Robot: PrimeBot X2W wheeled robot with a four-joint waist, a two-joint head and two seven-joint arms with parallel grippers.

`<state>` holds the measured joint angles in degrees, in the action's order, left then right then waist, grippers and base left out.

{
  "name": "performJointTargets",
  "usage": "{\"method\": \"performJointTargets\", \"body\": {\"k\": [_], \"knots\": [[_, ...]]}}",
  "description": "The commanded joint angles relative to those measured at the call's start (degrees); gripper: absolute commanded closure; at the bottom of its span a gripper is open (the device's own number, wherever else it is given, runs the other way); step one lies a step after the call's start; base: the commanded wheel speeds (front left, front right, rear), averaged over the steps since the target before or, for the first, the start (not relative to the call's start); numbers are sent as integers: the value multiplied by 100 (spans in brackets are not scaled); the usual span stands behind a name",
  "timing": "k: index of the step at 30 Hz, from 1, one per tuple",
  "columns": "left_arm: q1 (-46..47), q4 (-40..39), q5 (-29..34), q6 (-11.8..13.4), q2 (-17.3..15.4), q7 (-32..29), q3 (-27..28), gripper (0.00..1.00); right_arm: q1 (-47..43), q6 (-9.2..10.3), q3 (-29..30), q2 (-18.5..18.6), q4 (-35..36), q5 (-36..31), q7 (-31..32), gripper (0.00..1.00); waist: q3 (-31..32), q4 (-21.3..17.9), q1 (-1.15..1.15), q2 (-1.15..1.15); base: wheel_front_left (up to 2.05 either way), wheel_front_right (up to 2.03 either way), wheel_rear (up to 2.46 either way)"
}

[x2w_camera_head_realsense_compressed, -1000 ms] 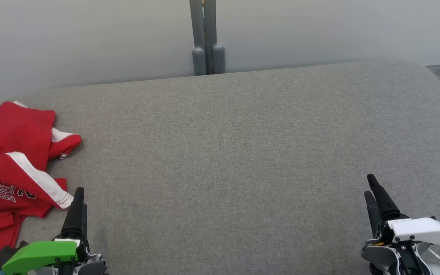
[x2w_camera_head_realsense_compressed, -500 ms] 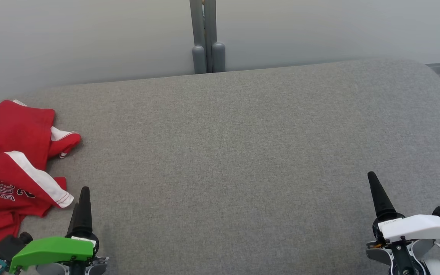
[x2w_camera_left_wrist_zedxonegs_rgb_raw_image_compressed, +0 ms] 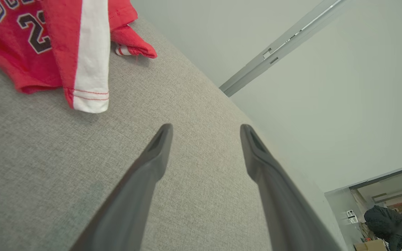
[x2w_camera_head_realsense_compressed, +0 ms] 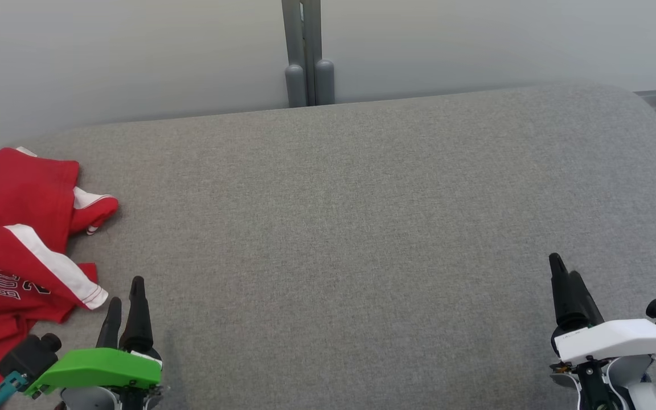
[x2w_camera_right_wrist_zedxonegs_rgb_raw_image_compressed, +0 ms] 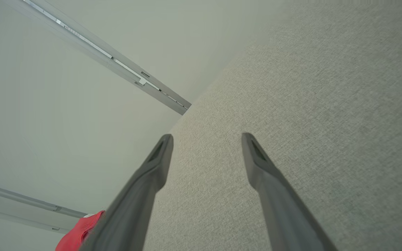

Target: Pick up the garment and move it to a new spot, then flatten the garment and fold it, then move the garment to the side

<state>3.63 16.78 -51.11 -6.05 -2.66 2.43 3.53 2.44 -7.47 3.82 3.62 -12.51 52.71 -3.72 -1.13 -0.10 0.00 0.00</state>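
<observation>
The garment [x2w_camera_head_realsense_compressed: 17, 250] is a crumpled red jersey with white stripes and dark lettering, lying at the left edge of the grey fabric surface [x2w_camera_head_realsense_compressed: 351, 216]. In the left wrist view the garment [x2w_camera_left_wrist_zedxonegs_rgb_raw_image_compressed: 47, 42] fills the upper left corner. My left gripper [x2w_camera_head_realsense_compressed: 124, 290] hovers open just right of the garment's near edge, touching nothing; its fingers [x2w_camera_left_wrist_zedxonegs_rgb_raw_image_compressed: 152, 164] stand well apart above bare fabric. At the lower right my right gripper [x2w_camera_head_realsense_compressed: 566, 266] is open and empty, far from the garment. A red corner of the garment [x2w_camera_right_wrist_zedxonegs_rgb_raw_image_compressed: 79, 232] peeks in at the bottom left of the right wrist view.
The grey surface has rounded far corners and ends at a pale wall with a grey vertical post [x2w_camera_head_realsense_compressed: 304, 57] behind its middle. A person in dark clothing [x2w_camera_left_wrist_zedxonegs_rgb_raw_image_compressed: 391, 226] is far off in the left wrist view.
My left gripper has turned and shifted slightly right, so both fingers now show apart. The right gripper rotated a little in place. The garment lies as before.
</observation>
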Motion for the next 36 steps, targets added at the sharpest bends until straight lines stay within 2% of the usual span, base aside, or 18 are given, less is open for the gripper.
{"method": "performJointTargets", "body": {"k": [1,12,36], "knots": [[164,-55,258,30,-64,65,-31,0,8,-1,10,28,95,-238,-74,0,-3,-1,0,0,0,0,0],[173,-12,1194,171,-145,284,-228,0,-19,-2,-38,54,90,-1125,-266,0,-26,-1,0,0,0,0,0],[196,82,2687,378,-230,669,-547,0,-2,-2,-384,224,161,-2740,-614,0,-109,5,0,0,0,0,0]]}}
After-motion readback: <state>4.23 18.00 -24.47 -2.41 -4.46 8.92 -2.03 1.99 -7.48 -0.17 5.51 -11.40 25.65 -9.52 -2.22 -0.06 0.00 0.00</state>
